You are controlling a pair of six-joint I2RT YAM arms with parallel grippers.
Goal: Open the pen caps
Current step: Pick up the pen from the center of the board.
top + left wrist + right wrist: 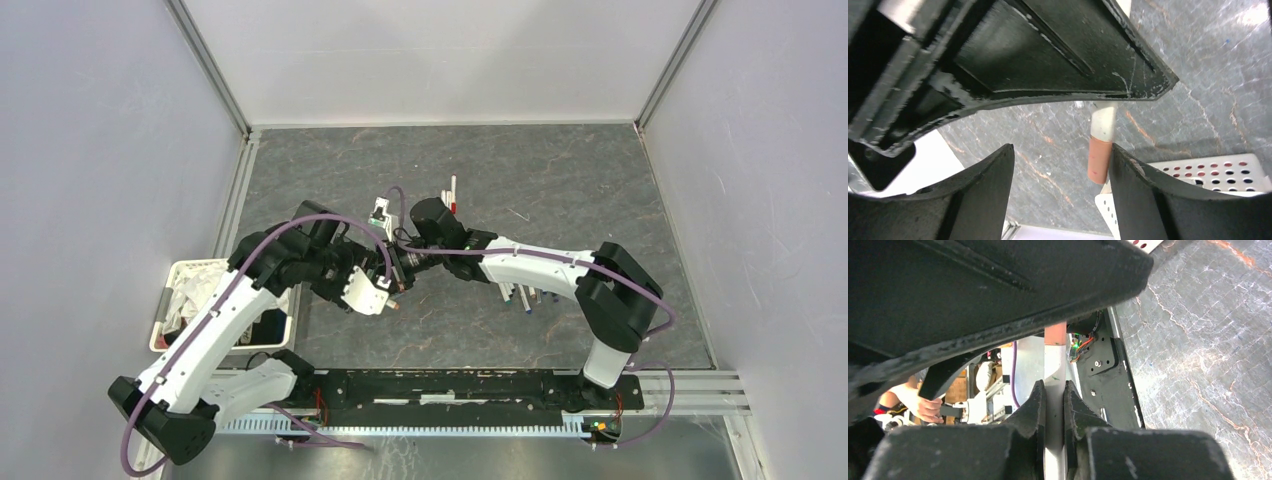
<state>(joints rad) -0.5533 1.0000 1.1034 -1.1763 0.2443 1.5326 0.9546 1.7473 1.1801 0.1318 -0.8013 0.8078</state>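
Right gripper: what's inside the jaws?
A pen, its white barrel pinched by the right gripper. Its salmon cap sits between the open fingers of the left gripper. The barrel's rear end can't be seen past the fingers.

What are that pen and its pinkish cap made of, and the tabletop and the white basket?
Pen: smooth white barrel, likely plastic, faint sheen.
Cap: matte salmon-red, probably plastic too.
Tabletop: grey with pale veins, stone-like look, possibly only a printed mat.
Basket: white, rows of punched round holes; plastic or painted metal, can't tell.
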